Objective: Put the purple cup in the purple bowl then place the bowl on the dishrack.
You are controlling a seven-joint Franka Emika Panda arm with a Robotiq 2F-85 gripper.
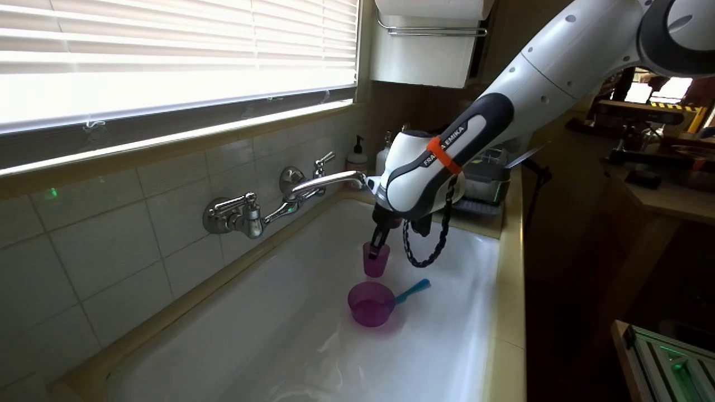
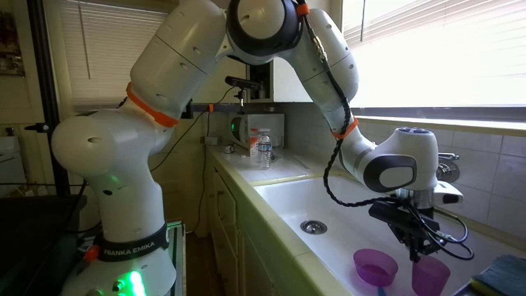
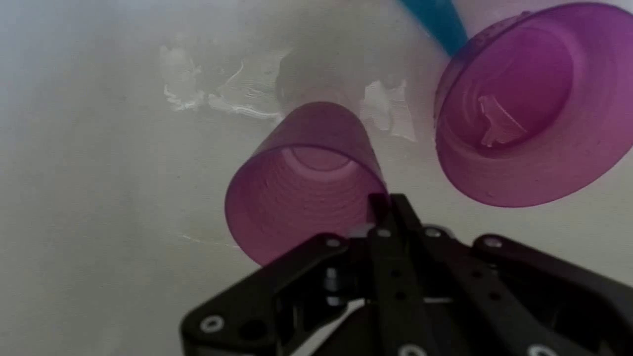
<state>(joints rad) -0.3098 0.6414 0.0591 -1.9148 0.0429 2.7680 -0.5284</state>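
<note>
The purple cup is in my gripper, which is shut on its rim. In the wrist view one fingertip is inside the cup and one outside, so the gripper pinches the wall. The cup is upright or slightly tilted, mouth up, beside the bowl. I cannot tell how far its base is above the sink floor. The purple bowl stands upright in the sink, also seen in both other views. The dark dishrack is on the far ledge, partly hidden behind the arm.
A blue utensil lies against the bowl. The white sink has raised walls; the chrome faucet reaches out close to the wrist. Soap bottles stand at the far ledge. A blue cloth lies at the near corner.
</note>
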